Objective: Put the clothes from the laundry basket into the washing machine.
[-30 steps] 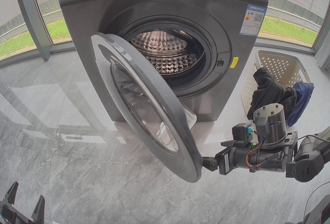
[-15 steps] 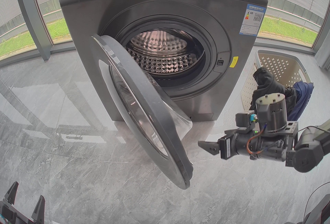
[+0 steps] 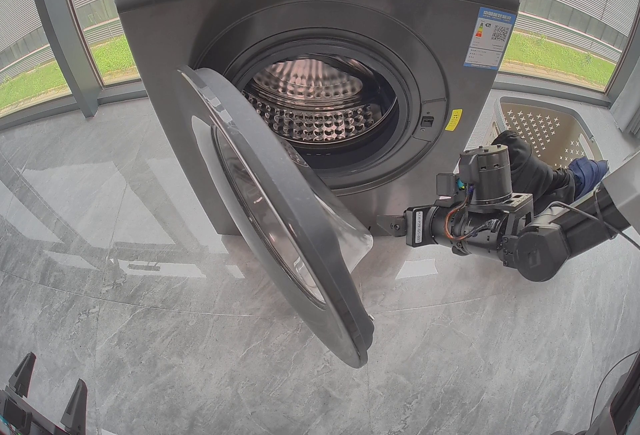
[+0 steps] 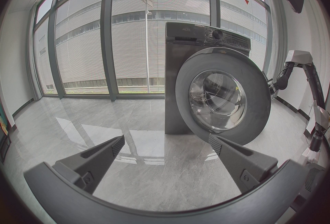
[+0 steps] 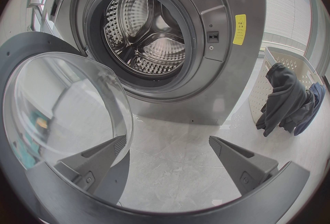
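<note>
A pale grey, glossy marble-patterned floor (image 3: 133, 323) spreads out before tall curved windows (image 3: 40, 3). On it stands the dark grey front-loading washing machine (image 3: 167, 56), its black control panel wrapped in clear film. Its big round door (image 3: 267, 216), a grey ring around a bulging clear glass bowl, is swung wide open on the robot's left side of the opening, with its free edge hanging out over the floor. Behind it, the shiny perforated steel drum (image 3: 313, 100) is in plain view with no clothing showing inside it.

On the floor just beside the machine, on the robot's right, stands the cream plastic laundry basket (image 3: 543, 130), its walls punched with small star-shaped holes. The clothes are at the basket: a black-grey garment (image 3: 533, 173) hangs over the near rim and down the outside wall, and a dark blue garment (image 3: 590, 170) is draped over the rim right next to it, touching it.

The right gripper (image 3: 387, 226) is held low in front of the machine's lower right front panel, between the door's free edge and the basket, touching neither; its fingers are spread wide apart with nothing between them. The left gripper (image 3: 52, 371) sits at the robot's near left, well apart from the machine, facing the outside of the door, its fingers likewise parted and empty.
</note>
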You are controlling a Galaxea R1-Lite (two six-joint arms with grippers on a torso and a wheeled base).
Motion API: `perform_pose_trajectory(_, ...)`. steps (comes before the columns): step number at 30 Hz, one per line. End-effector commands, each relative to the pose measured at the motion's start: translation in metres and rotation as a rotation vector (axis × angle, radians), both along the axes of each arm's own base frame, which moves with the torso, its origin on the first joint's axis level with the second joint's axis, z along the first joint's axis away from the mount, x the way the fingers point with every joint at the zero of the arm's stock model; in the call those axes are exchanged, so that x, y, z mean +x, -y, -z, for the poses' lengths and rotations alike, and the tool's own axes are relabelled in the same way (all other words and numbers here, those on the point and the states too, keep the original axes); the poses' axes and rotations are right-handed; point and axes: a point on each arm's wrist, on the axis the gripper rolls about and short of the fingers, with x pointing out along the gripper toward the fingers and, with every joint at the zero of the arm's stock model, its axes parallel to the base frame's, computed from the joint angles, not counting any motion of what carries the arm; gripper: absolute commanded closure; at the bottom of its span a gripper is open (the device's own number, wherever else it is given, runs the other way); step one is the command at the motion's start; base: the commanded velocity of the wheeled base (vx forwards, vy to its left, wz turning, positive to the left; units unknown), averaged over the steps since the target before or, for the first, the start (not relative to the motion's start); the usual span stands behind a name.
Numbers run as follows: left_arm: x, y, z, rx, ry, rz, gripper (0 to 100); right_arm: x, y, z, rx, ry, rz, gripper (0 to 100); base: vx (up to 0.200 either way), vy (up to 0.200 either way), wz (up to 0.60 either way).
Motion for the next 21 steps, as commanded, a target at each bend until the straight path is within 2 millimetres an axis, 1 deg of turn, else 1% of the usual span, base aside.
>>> perform_pose_trajectory(1, 0.0, 0.0, 0.005, 0.0, -0.003, 0.0, 0, 0.0, -0.016, 0.011, -0.01, -0.02, -0.035, 0, 0.0, 0.0, 0.0)
perform_pose_trajectory(3, 0.0, 0.0, 0.005, 0.0, -0.003, 0.0, 0, -0.004, -0.02, 0.01, -0.01, -0.02, -0.049, 0, 0.0, 0.0, 0.0)
perform_pose_trajectory(6, 0.0, 0.0, 0.005, 0.0, -0.003, 0.0, 0, -0.016, -0.032, 0.01, -0.009, -0.026, -0.092, 0, 0.0, 0.0, 0.0)
perform_pose_trajectory(8, 0.0, 0.0, 0.005, 0.0, -0.003, 0.0, 0, -0.024, -0.036, 0.008, -0.003, -0.027, -0.111, 0, 0.0, 0.0, 0.0)
perform_pose_trajectory(10, 0.0, 0.0, 0.005, 0.0, -0.003, 0.0, 0, -0.028, -0.037, 0.007, 0.0, -0.024, -0.119, 0, 0.0, 0.0, 0.0)
perform_pose_trajectory(17, 0.0, 0.0, 0.005, 0.0, -0.003, 0.0, 0, -0.024, -0.035, 0.009, 0.002, -0.03, -0.107, 0, 0.0, 0.0, 0.0)
perform_pose_trajectory(21, 0.0, 0.0, 0.005, 0.0, -0.003, 0.0, 0, -0.021, -0.046, 0.018, -0.012, -0.037, -0.115, 0, 0.0, 0.0, 0.0)
